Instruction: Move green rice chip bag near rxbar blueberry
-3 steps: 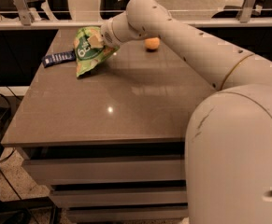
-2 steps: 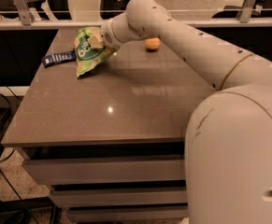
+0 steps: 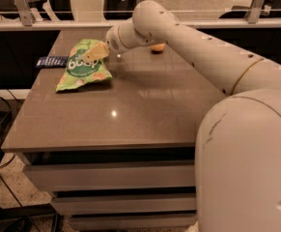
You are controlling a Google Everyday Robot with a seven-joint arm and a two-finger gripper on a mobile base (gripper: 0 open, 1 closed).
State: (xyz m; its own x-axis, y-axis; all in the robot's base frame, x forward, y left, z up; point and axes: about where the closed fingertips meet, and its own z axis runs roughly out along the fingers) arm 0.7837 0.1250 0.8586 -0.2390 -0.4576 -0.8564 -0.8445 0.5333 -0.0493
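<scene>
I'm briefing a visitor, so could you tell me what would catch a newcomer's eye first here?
The bulky white arm fills the right side, reaching across the table to its far left. There its gripper sits at the top edge of the green rice chip bag, the brightest thing, lying beside the dark rxbar blueberry. A small orange ball peeks out behind the arm.

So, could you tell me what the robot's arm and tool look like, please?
The arm is a thick, smooth, cream-white tube with rounded joints, a row of small dark dots along its side and a thin gold-coloured ring near the shoulder. The bulky near shell shows a dark scuff. The tool, by the green bag at the table's far left, is tan beyond a white wrist.
</scene>
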